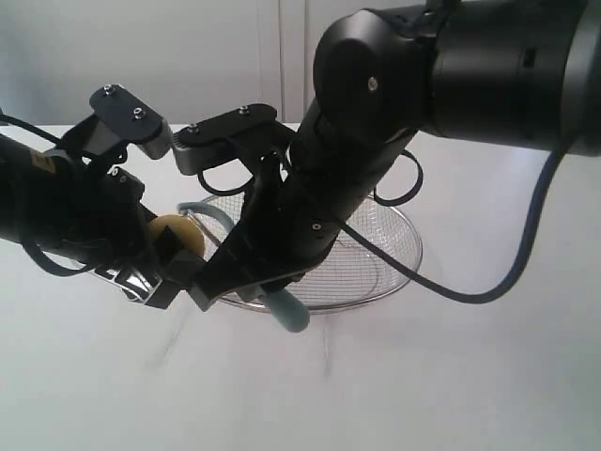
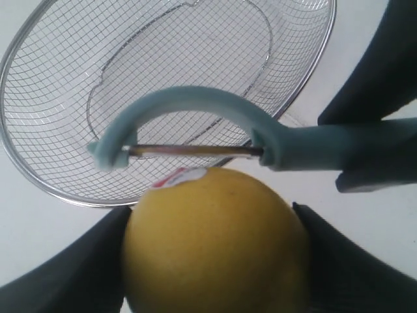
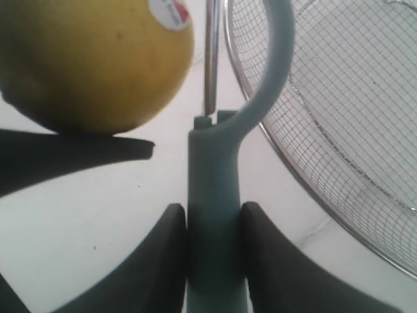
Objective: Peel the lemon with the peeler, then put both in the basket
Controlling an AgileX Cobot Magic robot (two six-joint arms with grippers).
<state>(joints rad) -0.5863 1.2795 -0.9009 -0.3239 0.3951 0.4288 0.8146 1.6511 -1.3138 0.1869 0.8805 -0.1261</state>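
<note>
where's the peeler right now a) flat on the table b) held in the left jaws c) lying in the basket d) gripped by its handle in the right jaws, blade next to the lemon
d: the right wrist view shows the peeler with its handle pinched between the right jaws and its blade close beside the lemon, which the left jaws hold.

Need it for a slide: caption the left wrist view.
Left gripper clamps the lemon; the peeler hovers near its sticker, basket behind.
</note>
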